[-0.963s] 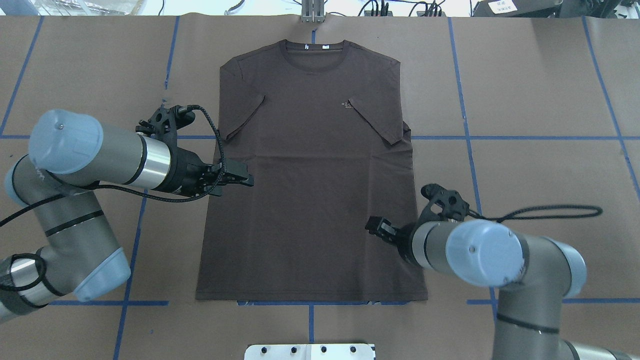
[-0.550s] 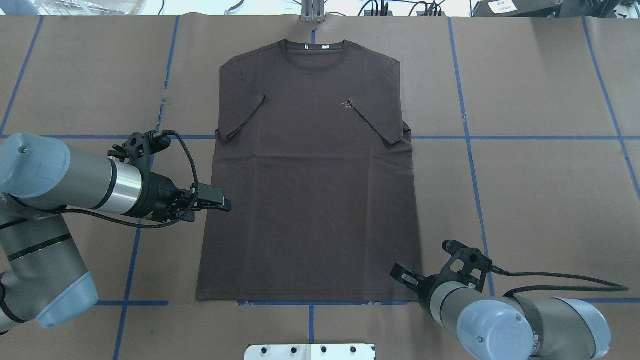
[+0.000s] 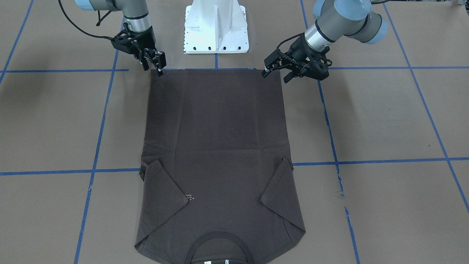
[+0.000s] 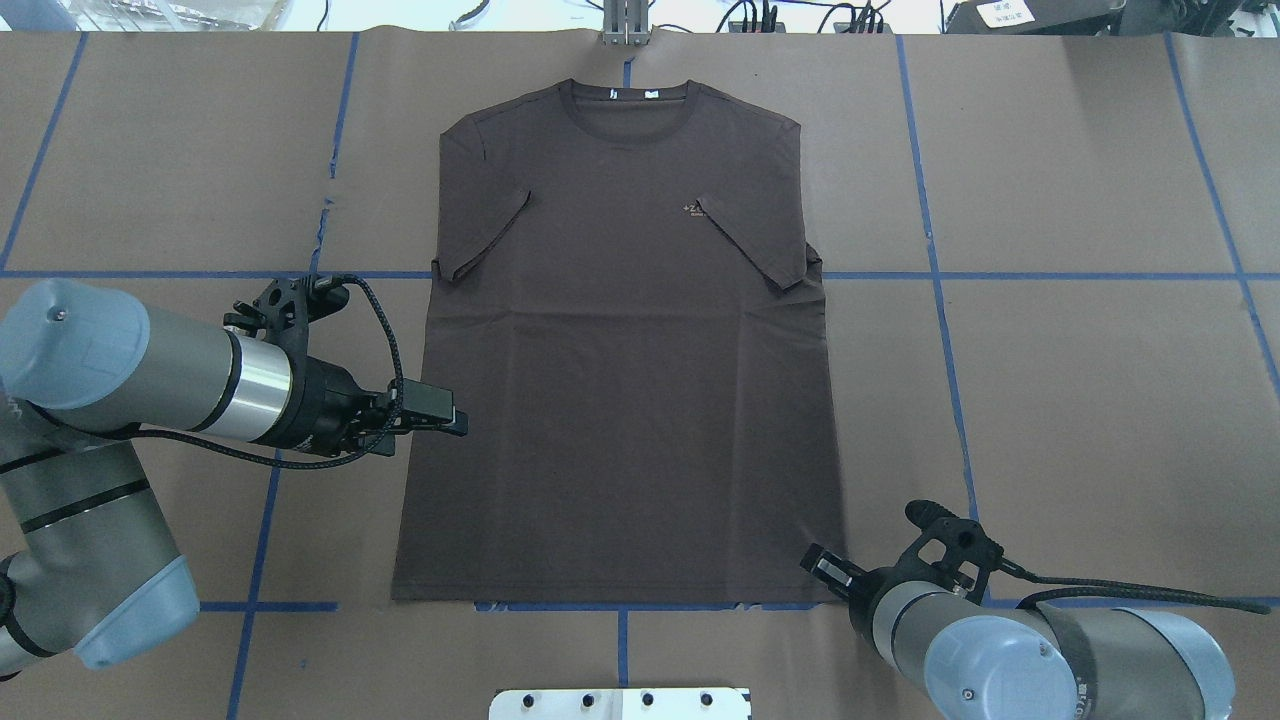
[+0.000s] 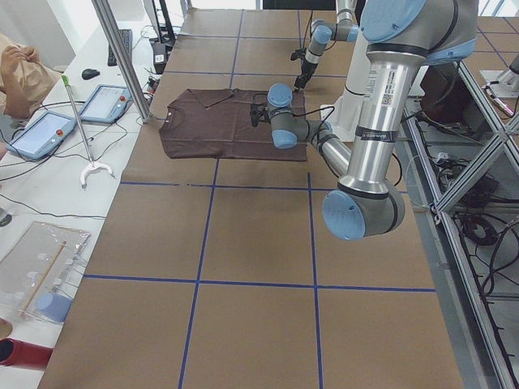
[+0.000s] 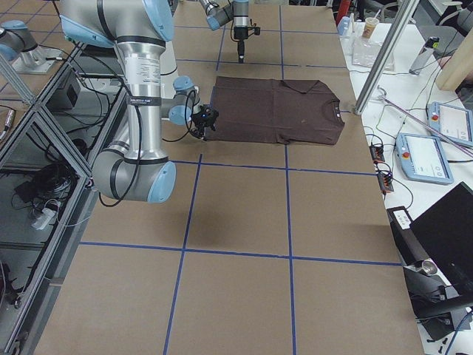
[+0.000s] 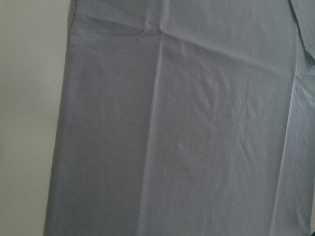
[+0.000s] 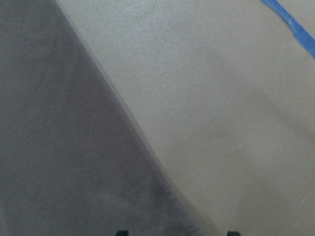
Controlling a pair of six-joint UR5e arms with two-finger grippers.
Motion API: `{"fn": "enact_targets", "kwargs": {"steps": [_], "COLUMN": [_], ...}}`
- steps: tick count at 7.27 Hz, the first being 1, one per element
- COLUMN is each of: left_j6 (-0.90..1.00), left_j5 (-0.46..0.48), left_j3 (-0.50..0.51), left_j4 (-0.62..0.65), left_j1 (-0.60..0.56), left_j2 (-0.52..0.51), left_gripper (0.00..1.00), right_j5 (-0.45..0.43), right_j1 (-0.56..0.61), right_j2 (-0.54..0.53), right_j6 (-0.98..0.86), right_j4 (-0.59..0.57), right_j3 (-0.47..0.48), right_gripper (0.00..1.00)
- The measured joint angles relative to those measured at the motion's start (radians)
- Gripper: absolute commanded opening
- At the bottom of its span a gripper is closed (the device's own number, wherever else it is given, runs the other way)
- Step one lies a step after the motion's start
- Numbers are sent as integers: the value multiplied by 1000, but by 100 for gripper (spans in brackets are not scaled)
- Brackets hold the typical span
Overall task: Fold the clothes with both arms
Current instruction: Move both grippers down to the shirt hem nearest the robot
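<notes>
Shirt (image 4: 620,400) lies flat, front up, on surface (image 4: 1050,420). Collar (image 4: 628,105) is far from robot, hem (image 4: 620,596) nearest base (image 4: 620,702), both sleeves (image 4: 485,235) tucked in over chest. R fingers (image 4: 825,568) sit low at hem's right corner, spread, nothing btw them; wrist cam shows the corner edge just ahead of the tips. L fingers (image 4: 440,413) hang over shirt's left side edge, approx lower body. They look spread in front view and hold nothing; height above cloth is hard to judge.

Risks, imo:
- Arms aren't matched (R at hem corner, L further up the side), so a lift from here would skew the fold & drag one side.
- R pinch may miss the thin edge or catch the paper under it.
- Tucked sleeves could flop out if hem swings up fast.
- Limp cloth sags btw two grip pts, so crease lands crooked.

Materials: shirt is thin matte knit, dk brown, soft, w/ faint creases across waist, ribbed round collar, tiny pale print (image 4: 692,209). Outline is roughly rectangular w/ sleeves in. Surface is matte brown paper w/ blue tape (image 4: 1090,276) grid.
</notes>
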Motion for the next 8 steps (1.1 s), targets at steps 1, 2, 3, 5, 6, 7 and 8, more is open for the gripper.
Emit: {"fn": "enact_targets", "kwargs": {"steps": [1, 2, 3, 5, 6, 7, 8], "left_j6": [0, -1, -1, -1, -1, -1, -22], "left_j5": [0, 0, -1, -1, -2, -2, -1], "left_j3": [-1, -2, -3, -4, -5, -5, -6], "left_j4": [0, 0, 0, 0, 0, 0, 0], "left_j1": [0, 0, 0, 1, 1, 1, 1], "left_j2": [0, 0, 0, 0, 0, 0, 0], "left_gripper": [99, 99, 99, 99, 99, 99, 99], "right_j5": [4, 5, 6, 8, 9, 10, 12], "right_j1": [-4, -8, -11, -14, -14, -15, -15], "right_j2": [-1, -2, -3, -7, -11, -14, -16], "right_j6": [9, 14, 17, 19, 19, 19, 19], "right_j4": [0, -1, -1, -5, -6, -6, -6], "right_j3": [-1, -2, -2, -1, 0, 1, 3], "right_gripper": [63, 53, 20, 0, 0, 0, 0]}}
